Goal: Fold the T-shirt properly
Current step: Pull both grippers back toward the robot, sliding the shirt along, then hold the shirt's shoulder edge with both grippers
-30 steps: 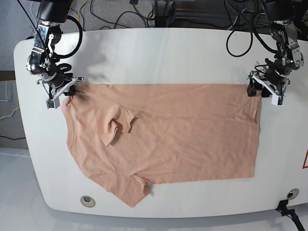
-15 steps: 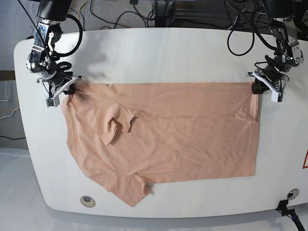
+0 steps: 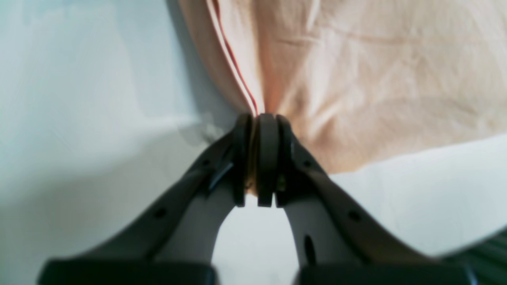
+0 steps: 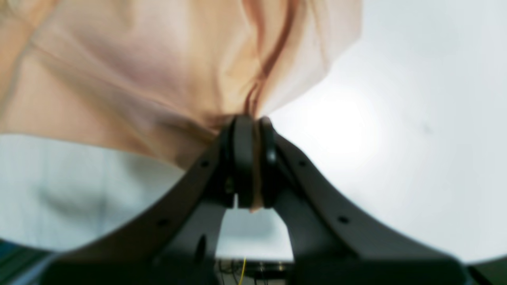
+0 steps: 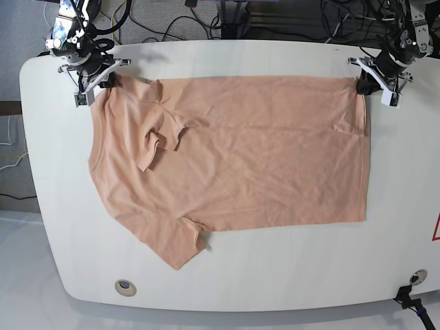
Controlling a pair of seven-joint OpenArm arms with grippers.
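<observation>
The peach T-shirt (image 5: 240, 151) lies spread over the white table (image 5: 227, 275), folded along its far edge, with one sleeve doubled over near the left (image 5: 159, 141) and another sticking out at the lower left. My left gripper (image 5: 366, 84) is shut on the shirt's far right corner; in the left wrist view the gripper (image 3: 259, 118) pinches a bunch of T-shirt (image 3: 356, 71) fabric. My right gripper (image 5: 102, 77) is shut on the far left corner; the right wrist view shows the gripper (image 4: 251, 120) clamping T-shirt (image 4: 138, 71) cloth.
Black cables (image 5: 206, 24) and stand parts lie behind the table's far edge. A round grommet (image 5: 124, 286) sits near the front left edge and another (image 5: 416, 277) at the front right. A red mark (image 5: 436, 230) shows at the right edge.
Both grippers have moved toward the table's far edge, dragging the shirt's top edge with them. The whole shirt has slid away from the front edge.
</observation>
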